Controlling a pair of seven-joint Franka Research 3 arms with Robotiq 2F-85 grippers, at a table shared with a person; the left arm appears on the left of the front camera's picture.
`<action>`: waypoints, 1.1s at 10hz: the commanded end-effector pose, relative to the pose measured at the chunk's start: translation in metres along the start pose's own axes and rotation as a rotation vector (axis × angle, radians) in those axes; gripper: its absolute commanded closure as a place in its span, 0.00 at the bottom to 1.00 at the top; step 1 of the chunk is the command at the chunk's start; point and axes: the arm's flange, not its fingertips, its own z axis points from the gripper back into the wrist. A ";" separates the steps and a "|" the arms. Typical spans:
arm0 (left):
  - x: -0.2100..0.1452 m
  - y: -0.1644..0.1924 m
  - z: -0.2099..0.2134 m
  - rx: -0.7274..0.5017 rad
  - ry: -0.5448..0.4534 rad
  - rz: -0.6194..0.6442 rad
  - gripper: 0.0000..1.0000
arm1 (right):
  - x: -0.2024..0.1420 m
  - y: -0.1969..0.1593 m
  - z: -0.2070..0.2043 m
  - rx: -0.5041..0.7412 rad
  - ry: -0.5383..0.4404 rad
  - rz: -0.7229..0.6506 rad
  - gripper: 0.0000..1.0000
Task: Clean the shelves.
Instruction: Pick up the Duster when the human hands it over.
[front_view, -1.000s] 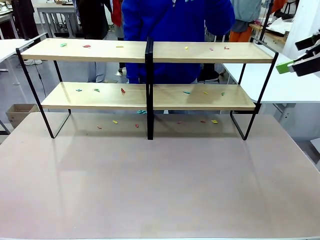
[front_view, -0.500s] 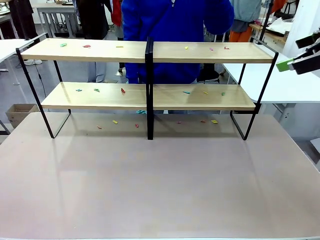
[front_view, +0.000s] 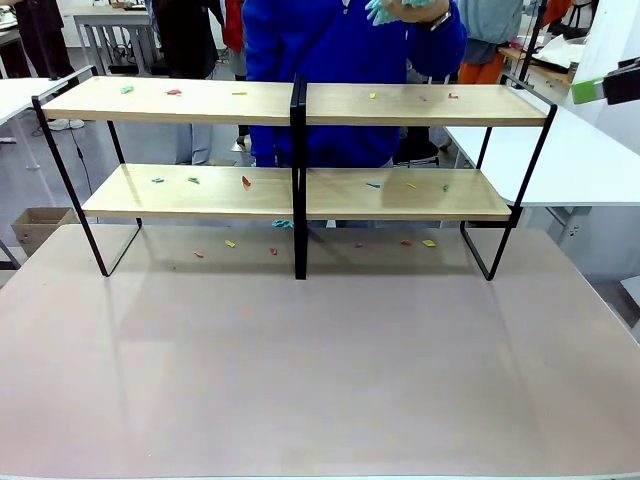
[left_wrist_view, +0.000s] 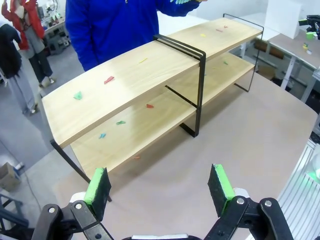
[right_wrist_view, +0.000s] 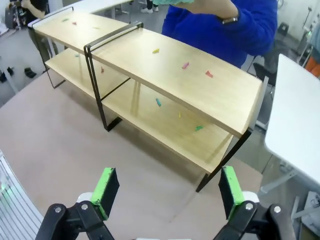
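Observation:
The shelves (front_view: 300, 105) stand across the far half of the table: two pale wooden boards in a thin black frame with a central post. Small coloured scraps (front_view: 173, 92) lie scattered on both boards and on the tabletop beneath. Behind them a person in a blue top holds a teal duster (front_view: 385, 10) at chest height. My left gripper (left_wrist_view: 159, 185) hangs open and empty above the table, off the left end of the shelves (left_wrist_view: 150, 65). My right gripper (right_wrist_view: 168, 191) is open and empty too, high off the right end of the shelves (right_wrist_view: 185, 75); one of its green pads (front_view: 586, 91) shows at the front view's right edge.
The pinkish-grey table (front_view: 320, 370) is bare in front of the shelves. A white table (front_view: 590, 165) adjoins at the right. A cardboard box (front_view: 35, 225) sits on the floor at the left. Other people stand farther back.
My right gripper has risen and drawn towards the right edge of the front view. The person's hand with the teal duster has come into view at the top.

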 end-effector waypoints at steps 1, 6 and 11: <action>-0.088 -0.042 -0.020 0.009 0.004 -0.024 0.00 | 0.002 -0.005 -0.005 0.012 0.030 -0.081 0.00; -0.001 0.001 0.000 -0.004 0.005 -0.008 0.00 | -0.004 -0.005 -0.004 0.009 0.012 -0.078 0.00; -0.001 0.001 0.000 -0.004 0.005 -0.008 0.00 | -0.004 -0.005 -0.004 0.009 0.012 -0.078 0.00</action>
